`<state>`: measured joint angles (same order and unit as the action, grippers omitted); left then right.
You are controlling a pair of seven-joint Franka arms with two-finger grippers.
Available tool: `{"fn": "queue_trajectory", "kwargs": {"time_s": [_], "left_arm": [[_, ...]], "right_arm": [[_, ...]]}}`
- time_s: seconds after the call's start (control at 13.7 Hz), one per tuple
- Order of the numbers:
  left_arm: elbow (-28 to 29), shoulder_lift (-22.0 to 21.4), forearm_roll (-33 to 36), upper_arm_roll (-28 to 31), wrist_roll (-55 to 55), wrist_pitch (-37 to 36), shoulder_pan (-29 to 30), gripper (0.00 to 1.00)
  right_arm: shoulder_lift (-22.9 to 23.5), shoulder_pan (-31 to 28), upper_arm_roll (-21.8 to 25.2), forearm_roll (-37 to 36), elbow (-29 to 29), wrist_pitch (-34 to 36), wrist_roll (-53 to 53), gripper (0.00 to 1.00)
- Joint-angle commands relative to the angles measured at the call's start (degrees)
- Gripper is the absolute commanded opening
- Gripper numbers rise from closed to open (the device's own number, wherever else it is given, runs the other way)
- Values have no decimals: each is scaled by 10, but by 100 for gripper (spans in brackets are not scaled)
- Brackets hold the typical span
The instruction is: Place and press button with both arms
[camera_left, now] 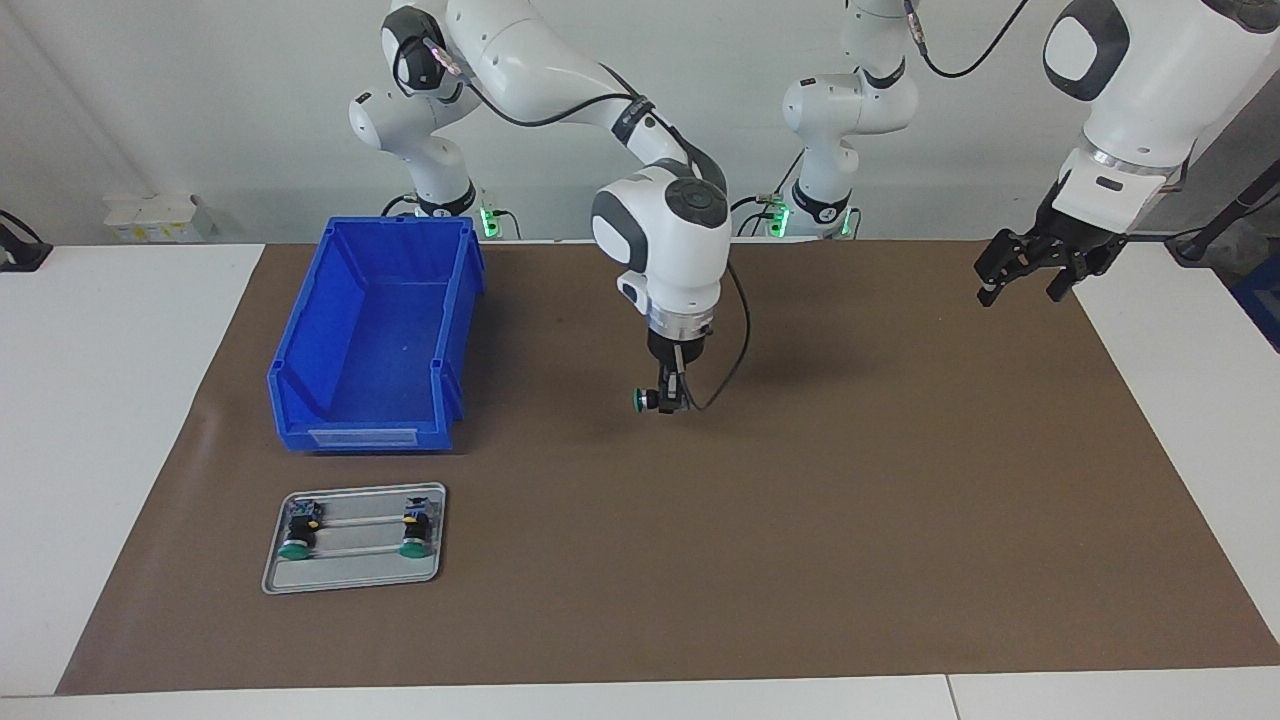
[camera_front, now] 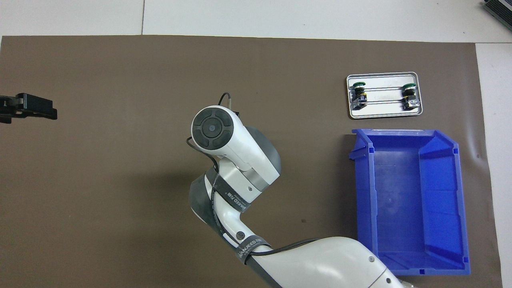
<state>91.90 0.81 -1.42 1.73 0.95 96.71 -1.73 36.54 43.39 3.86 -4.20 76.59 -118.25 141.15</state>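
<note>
My right gripper (camera_left: 668, 400) hangs from the bent right arm over the middle of the brown mat, just above it. It is shut on the button (camera_left: 642, 401), which lies sideways in the fingers with its green cap pointing toward the right arm's end of the table. In the overhead view the right arm's own wrist hides both the gripper and the button. My left gripper (camera_left: 1026, 283) is open and empty, raised over the mat's edge at the left arm's end; it also shows in the overhead view (camera_front: 25, 108).
A grey tray (camera_left: 350, 578) (camera_front: 384, 115) holds two identical green-capped buttons (camera_left: 296, 537) (camera_left: 414, 533). An open blue bin (camera_left: 455, 300) (camera_front: 362, 192) stands nearer to the robots than the tray. White table borders the mat (camera_left: 800, 560).
</note>
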Motion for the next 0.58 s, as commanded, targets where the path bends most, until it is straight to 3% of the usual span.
{"fn": "queue_trajectory", "kwargs": {"time_s": [0.0, 0.51], "left_arm": [[18, -16, 8, -3, -7, 0, 6, 100], [18, -16, 8, -4, -7, 0, 6, 100]], "right_arm": [[13, 12, -3, -13, -13, -50, 18, 0], [7, 31, -5, -16, 65, -121, 11, 0]]}}
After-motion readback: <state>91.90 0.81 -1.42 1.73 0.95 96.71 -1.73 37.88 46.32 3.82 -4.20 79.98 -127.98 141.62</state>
